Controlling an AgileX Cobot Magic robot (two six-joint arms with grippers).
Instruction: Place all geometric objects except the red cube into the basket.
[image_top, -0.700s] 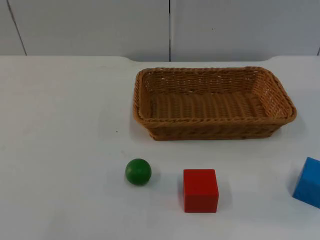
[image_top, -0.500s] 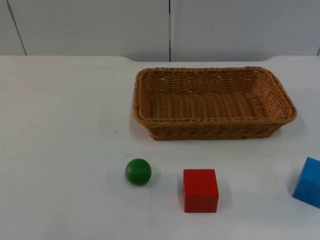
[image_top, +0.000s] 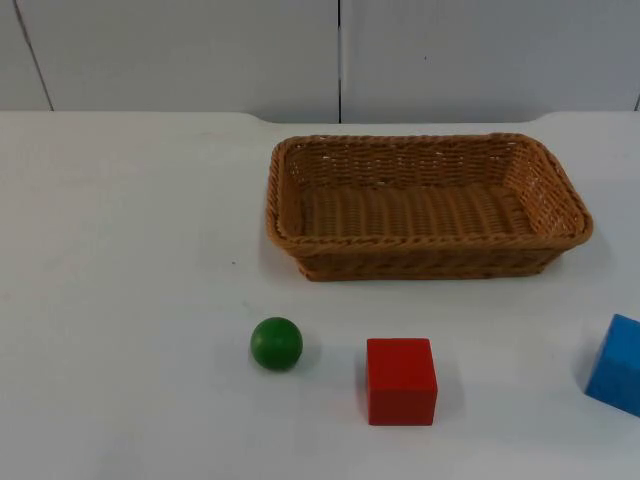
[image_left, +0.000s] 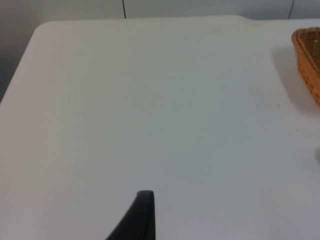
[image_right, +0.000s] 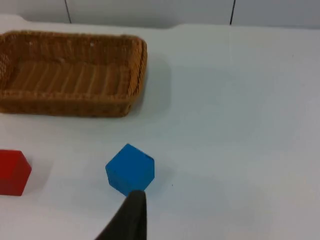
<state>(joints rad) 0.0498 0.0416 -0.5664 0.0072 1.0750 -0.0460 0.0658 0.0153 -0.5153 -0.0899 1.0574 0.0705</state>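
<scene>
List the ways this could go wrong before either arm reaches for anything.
1. The green ball sits loose on the white table and would likely roll if a finger nudges it off-centre.
2. The red cube lies between the ball and the blue cube, close to the ball, so a wide approach might knock it or grab it by mistake.
3. The blue cube is turned corner-on to the right gripper's fingertip, so a grasp may slip. The basket is still empty.

Even, bright overhead light is cast across the white table (image_top: 130, 250).
Soft shadows are thrown beneath the basket (image_top: 425, 205); no glare is seen.
</scene>
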